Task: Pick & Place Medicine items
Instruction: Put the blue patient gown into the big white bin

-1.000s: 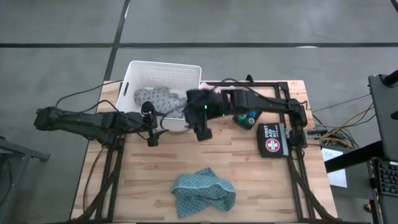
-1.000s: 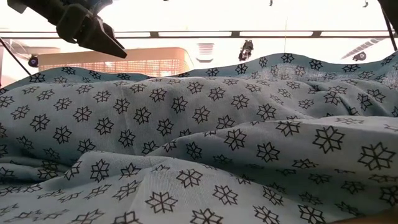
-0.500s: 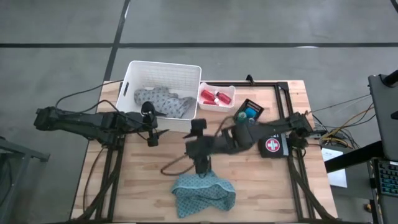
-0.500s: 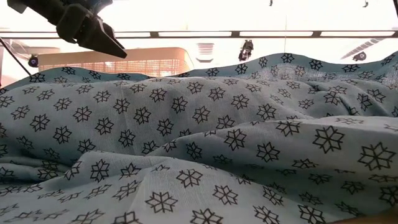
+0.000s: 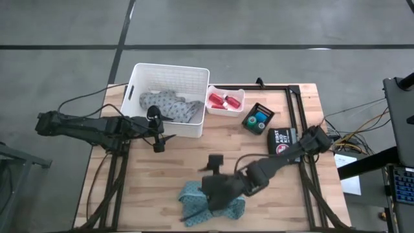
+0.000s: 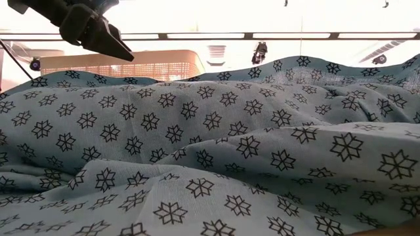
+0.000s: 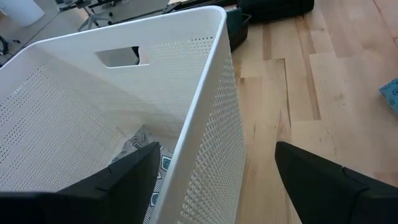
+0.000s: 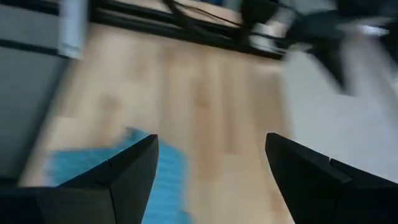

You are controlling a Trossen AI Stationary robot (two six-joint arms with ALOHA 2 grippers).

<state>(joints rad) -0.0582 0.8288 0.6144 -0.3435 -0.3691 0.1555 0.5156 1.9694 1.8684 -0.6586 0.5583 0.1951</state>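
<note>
The teal cloth (image 5: 212,202) lies at the near edge of the table (image 5: 155,175). The right gripper (image 5: 213,199) hovers directly over the cloth, fingers spread, apparently holding nothing. Beyond the cloth, the left gripper (image 5: 162,139) waits beside the white basket (image 5: 169,72), fingers spread and empty. Farther from the cloth, the red bottles (image 5: 223,101) lie in a small tray (image 5: 224,110); the blue and green containers (image 5: 258,118) rest beside the first-aid pouch (image 5: 282,141).

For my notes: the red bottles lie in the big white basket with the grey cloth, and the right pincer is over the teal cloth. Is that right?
Not quite. The high view shows the red bottles in a small white tray beside the white basket. The grey cloth is in the basket, and the right pincer is over the teal cloth.
</note>
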